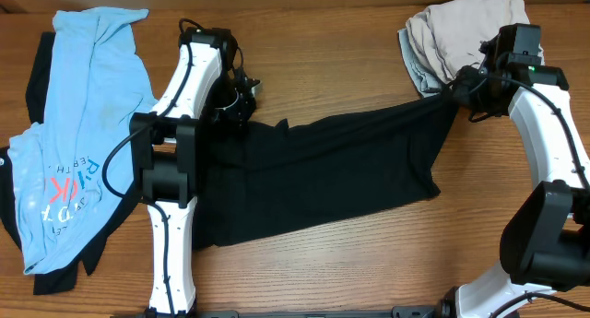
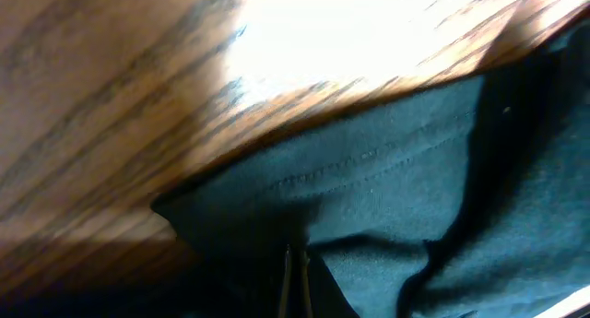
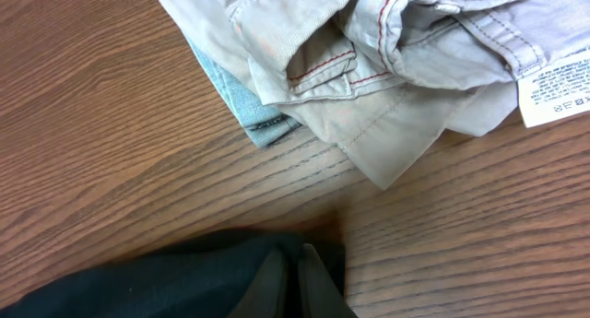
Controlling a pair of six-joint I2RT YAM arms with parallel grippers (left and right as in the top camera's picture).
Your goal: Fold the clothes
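Note:
A black garment is stretched across the middle of the table between my two grippers. My left gripper is shut on its far left corner; in the left wrist view the fingers pinch the dark hemmed cloth. My right gripper is shut on its far right corner; in the right wrist view the fingers clamp the black cloth. A light-blue printed tee lies at the left. A beige garment is bunched at the far right.
More black cloth lies under the light-blue tee. In the right wrist view the beige pile with a white label lies over a light-blue denim piece, just beyond the gripper. Bare wood table lies between the arms.

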